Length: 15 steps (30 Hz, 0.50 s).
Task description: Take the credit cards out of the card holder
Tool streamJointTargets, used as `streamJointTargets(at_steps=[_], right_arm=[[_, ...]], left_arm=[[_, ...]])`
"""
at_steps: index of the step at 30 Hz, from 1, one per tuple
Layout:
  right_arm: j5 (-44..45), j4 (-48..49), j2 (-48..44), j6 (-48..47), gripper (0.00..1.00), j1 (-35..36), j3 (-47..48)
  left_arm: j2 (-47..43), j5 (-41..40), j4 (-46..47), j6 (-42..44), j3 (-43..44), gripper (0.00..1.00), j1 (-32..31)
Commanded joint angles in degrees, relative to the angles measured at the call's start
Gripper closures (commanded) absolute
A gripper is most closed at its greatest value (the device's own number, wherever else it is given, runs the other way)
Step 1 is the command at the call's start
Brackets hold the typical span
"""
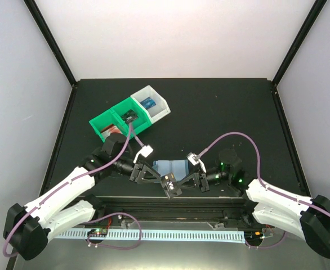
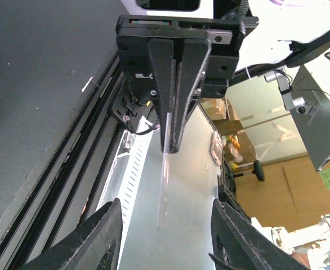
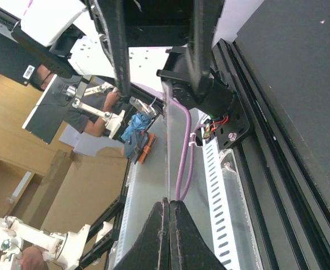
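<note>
Black desk [image 1: 227,112], white walls [image 1: 170,34] on three sides, black posts at the corners. You've got both arms crowded at the near edge, w/ a card held btwn them. Your right pincer [image 3: 168,205] is clenched on its edge, the thin sheet running straight out of the tips. Your left pincer [image 2: 166,205] is released, fingers either side of the card, not touching it. Back left: green bin [image 1: 100,125] & white bin [image 1: 162,104] side by side. Blue card [image 1: 149,103] in the white, dark card [image 1: 130,116] & red card [image 1: 110,132] in the green compartments. Purple cables [image 1: 232,134] loop over both arms.
</note>
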Motion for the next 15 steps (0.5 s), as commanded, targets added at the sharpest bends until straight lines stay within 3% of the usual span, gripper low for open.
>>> streamJointTargets(at_steps=[1,7,10,15], right_arm=[[-2.4,4.3,0.8,1.4,0.99,0.4,0.9],[-2.6,3.7,2.2,1.5,0.99,0.5,2.2],[-2.9,4.0,3.1,1.7,0.99,0.6,2.9],[-2.8,4.3,3.6,2.3,0.99,0.6,3.9]], left_arm=[[2.6,1.6,-0.5,1.9,1.3,0.55,-0.3],[3.2,1.5,0.4,1.5,1.5,0.56,-0.2],[2.8,1.6,0.7,1.4,1.5,0.66,-0.2],[2.7,1.5,0.5,1.3,1.2,0.9,-0.3]])
